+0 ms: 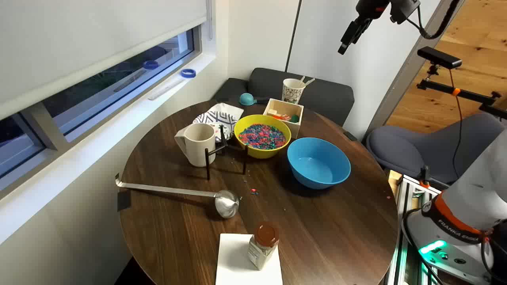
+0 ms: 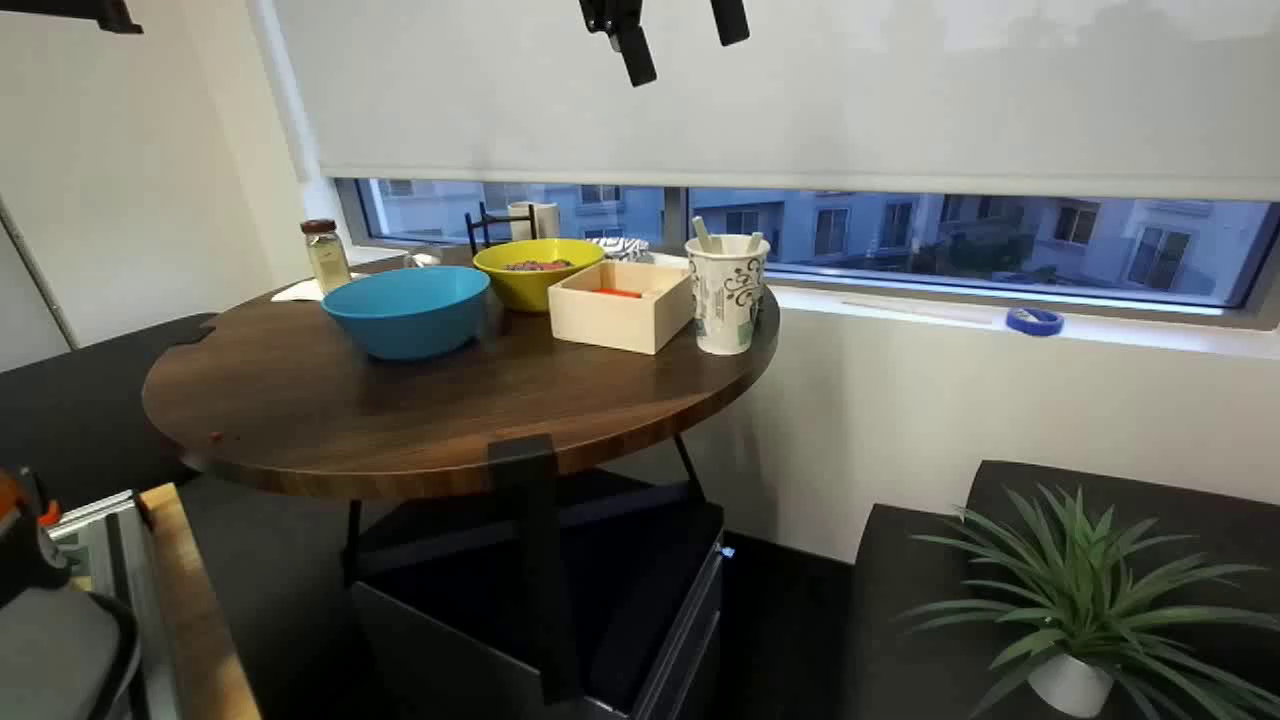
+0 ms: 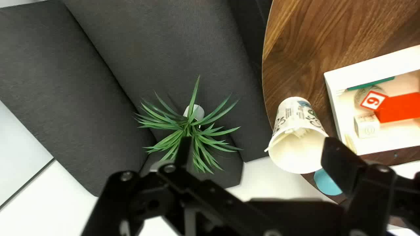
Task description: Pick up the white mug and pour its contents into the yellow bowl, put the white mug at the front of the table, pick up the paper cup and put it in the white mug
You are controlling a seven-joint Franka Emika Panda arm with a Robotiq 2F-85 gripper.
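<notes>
White mug (image 1: 201, 147) shows its handle (image 1: 180, 139) only in an exterior view; hand (image 2: 688, 59) spread wide

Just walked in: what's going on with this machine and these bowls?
A robot arm is meant to pour from the white mug into the yellow bowl, then put the paper cup in the mug. Right now it handles nothing: its gripper hangs open in the air. The mug stands upright on the table near the bowl, which holds small multicoloured bits. The paper cup, with sticks in it, stands apart from the mug, so that step isn't done yet. I can't tell whether the mug is empty.
</notes>
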